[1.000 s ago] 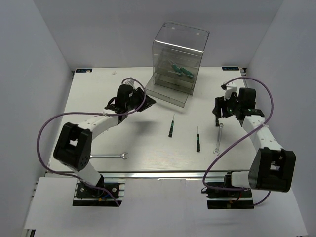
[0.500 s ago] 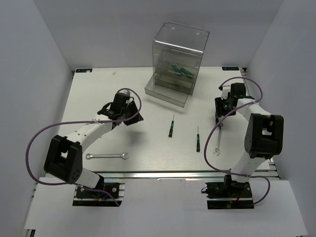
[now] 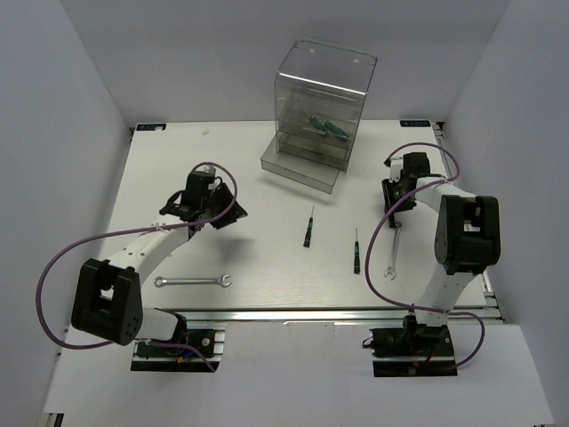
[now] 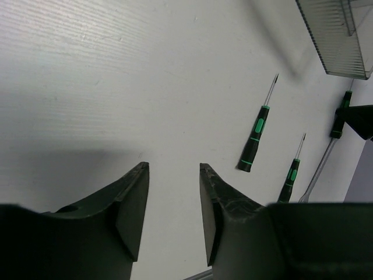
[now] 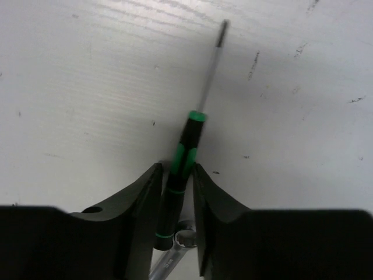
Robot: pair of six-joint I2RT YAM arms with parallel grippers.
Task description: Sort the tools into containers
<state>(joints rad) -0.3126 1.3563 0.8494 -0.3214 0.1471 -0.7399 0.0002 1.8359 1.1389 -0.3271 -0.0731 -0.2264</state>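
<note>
Right gripper (image 5: 176,168) was narrow, jaws clamped on the green-and-black handle of a screwdriver (image 5: 187,140). Its thin shaft pointed away from the wrist, low over the table (image 5: 87,87). The head of a wrench (image 5: 175,248) showed just under the butt of the handle (couldn't tell if they touched). From above, this gripper sat low at the right side of the table, to the right of the cabinet (image 3: 324,80). The wrench ran from under it toward the near edge.

Left gripper (image 4: 173,169) was moderately open with nothing between the fingers. It hung over bare table, left of centre, and pointed right.

Two more screwdrivers (image 3: 308,229) lay loose mid-table, apart from each other, tips toward the far side. They were between the two grippers and nearer than the cabinet. The left one lay a bit farther back than the right one.

Second wrench (image 3: 193,281) lay flat, left to right, close to the near edge on the left, well apart from the left gripper.

The clear cabinet stood at far centre. Its bottom drawer (image 3: 298,169) was pulled out toward the near side. Some green-handled tools (image 3: 324,127) lay in a drawer higher up (count unclear through the plastic).
</note>
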